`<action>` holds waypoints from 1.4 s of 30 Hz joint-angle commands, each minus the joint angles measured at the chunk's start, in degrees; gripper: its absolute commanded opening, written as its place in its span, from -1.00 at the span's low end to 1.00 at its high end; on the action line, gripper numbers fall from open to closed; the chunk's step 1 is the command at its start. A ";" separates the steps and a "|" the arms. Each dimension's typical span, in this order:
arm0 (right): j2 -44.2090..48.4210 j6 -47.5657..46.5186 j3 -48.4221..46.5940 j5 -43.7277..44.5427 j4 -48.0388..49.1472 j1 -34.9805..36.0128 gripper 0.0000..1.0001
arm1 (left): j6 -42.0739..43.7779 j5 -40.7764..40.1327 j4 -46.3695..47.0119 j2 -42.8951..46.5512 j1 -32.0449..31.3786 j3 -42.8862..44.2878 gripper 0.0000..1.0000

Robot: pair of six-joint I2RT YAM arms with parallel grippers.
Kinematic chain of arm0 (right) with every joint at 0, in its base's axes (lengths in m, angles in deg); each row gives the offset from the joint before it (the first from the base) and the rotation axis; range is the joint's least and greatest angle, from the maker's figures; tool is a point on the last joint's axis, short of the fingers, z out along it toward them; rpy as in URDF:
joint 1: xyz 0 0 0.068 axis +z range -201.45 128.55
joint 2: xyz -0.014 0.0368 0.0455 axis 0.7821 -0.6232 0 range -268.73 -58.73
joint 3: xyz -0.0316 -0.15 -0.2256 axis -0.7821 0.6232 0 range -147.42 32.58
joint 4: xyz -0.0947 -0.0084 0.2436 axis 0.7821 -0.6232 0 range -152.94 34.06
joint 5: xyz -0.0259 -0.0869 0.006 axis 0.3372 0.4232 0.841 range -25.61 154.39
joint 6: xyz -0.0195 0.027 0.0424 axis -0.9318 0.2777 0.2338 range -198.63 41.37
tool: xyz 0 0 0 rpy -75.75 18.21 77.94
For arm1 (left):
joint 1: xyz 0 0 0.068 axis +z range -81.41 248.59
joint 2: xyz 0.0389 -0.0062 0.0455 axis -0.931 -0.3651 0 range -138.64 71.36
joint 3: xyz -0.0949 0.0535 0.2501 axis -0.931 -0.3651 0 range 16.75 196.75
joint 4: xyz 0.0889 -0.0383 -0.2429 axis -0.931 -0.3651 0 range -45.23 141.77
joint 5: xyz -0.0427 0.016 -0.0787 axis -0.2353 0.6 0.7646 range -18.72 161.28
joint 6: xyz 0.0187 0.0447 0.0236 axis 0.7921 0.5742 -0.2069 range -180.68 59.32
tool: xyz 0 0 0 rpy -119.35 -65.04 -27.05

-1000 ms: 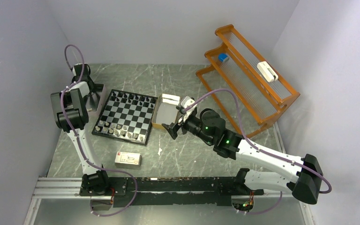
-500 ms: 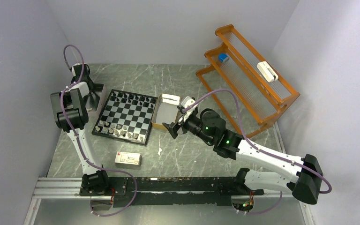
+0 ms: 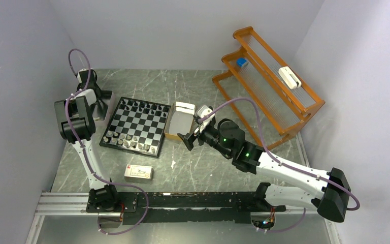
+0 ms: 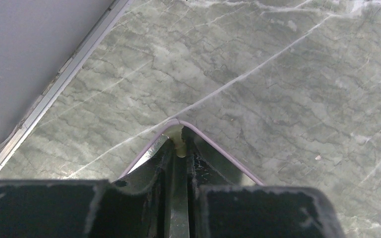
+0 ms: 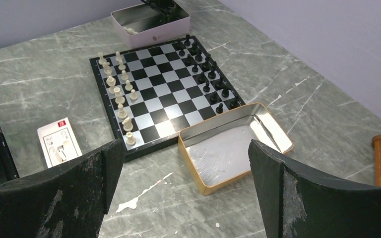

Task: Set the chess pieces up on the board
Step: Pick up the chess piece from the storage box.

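The board [image 3: 137, 127] lies left of centre; it also shows in the right wrist view [image 5: 163, 94]. Black pieces [image 3: 141, 106] line its far edge and pale pieces [image 3: 129, 143] its near edge. In the right wrist view the pale pieces [image 5: 119, 94] stand in two rows on the left and the black pieces [image 5: 206, 64] on the right. My right gripper [image 3: 188, 139] is open and empty, well above the table beside the tan box; its fingers [image 5: 104, 168] frame that box. My left gripper [image 3: 97, 99] is down in the pinkish tin at the far left, jaws together [image 4: 179, 148], a pale piece showing between its fingertips.
An empty tan box [image 3: 179, 124] sits right of the board, also in the right wrist view [image 5: 233, 146]. A white-and-red carton [image 3: 138, 173] lies near the front. A pinkish tin [image 5: 151, 22] sits left of the board. An orange rack [image 3: 266, 84] stands at the back right.
My right wrist has edged very slightly to the right. Nothing else has visibly moved.
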 commanded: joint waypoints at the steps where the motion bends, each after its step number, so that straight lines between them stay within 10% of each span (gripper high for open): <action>1: 1.40 0.68 1.34 0.64 1.39 -0.12 1.00 | -0.33 2.58 -2.97 -1.76 0.62 -0.85 -0.69; 42: 13.22 4.38 6.52 0.30 1.55 -0.16 1.00 | 5.42 7.34 -30.21 10.88 0.62 1.26 -0.82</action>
